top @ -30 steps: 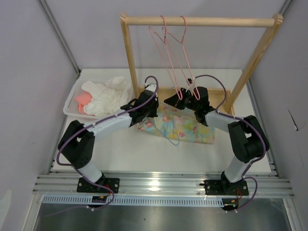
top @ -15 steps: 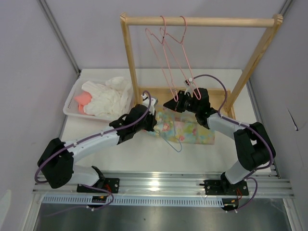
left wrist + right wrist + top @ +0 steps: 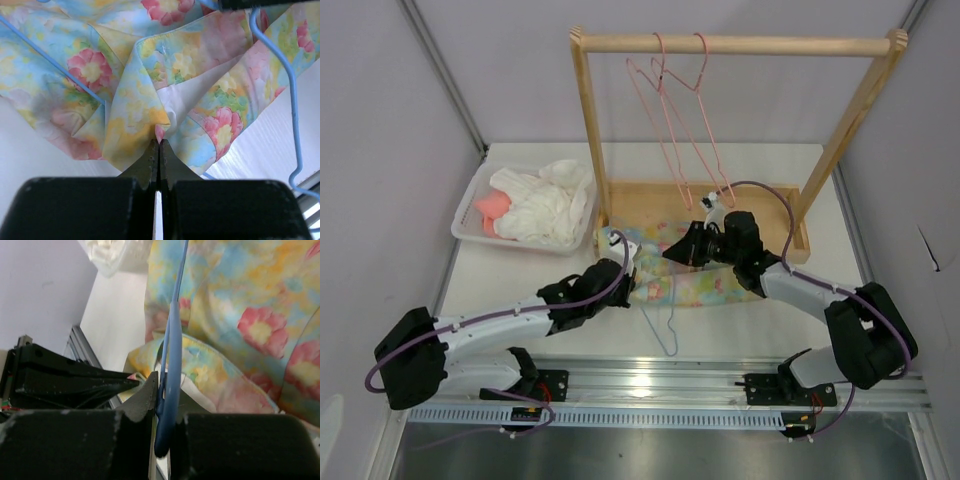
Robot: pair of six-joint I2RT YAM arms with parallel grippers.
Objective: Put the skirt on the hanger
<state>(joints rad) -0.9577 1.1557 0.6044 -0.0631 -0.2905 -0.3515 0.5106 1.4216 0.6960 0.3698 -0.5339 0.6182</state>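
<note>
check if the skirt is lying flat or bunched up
Bunched: the skirt puckers into folds at the shut left claw, with its white lining exposed.

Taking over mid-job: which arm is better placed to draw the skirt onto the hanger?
Left, probably. The left gripper is shut on the skirt edge and can pull; the right gripper is clamped on the hanger wire.

Skirt (image 3: pixel 130 115) is showing pastel yellow, green and blue patches with pink flowers; underside is showing white. Hanger (image 3: pixel 171 365) is reading light blue. Far hangers (image 3: pixel 666 78) are showing pink. Far-left cloth (image 3: pixel 545 205) is showing white, small cloth (image 3: pixel 492 207) coral.
</note>
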